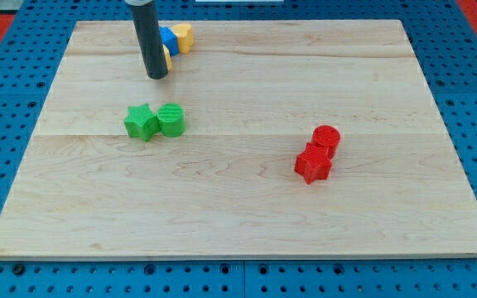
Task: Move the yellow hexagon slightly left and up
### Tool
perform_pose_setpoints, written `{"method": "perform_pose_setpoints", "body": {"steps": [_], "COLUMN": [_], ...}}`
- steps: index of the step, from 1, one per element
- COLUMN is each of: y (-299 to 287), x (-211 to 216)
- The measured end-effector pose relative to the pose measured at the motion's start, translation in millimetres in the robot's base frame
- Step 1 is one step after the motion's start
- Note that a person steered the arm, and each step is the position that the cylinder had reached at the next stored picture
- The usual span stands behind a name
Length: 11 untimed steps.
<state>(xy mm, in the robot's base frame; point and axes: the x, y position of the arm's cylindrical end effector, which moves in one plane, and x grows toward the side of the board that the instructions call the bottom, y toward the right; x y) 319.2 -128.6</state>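
Observation:
The yellow heart [184, 36] sits near the board's top edge, left of centre, touching a blue block [168, 40]. The yellow hexagon [168, 57] peeks out just behind my rod, partly hidden. My tip [157, 77] rests on the board just below and left of this cluster, with the rod covering part of the blue block.
A green star [141, 122] and a green cylinder [171, 119] touch each other at centre left. A red cylinder [326, 137] and a red star [313, 164] touch at centre right. The wooden board [247, 215] lies on a blue perforated table.

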Motion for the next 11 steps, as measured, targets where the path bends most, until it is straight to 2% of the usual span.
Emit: {"method": "perform_pose_setpoints", "body": {"steps": [2,3,4,5,7,9,11], "y": [15.3,74.2,78.5,39.9,29.7,-14.9,-21.7], "x": [9.6,15.8,9.2,5.0,-3.9,-21.9,-10.7]}}
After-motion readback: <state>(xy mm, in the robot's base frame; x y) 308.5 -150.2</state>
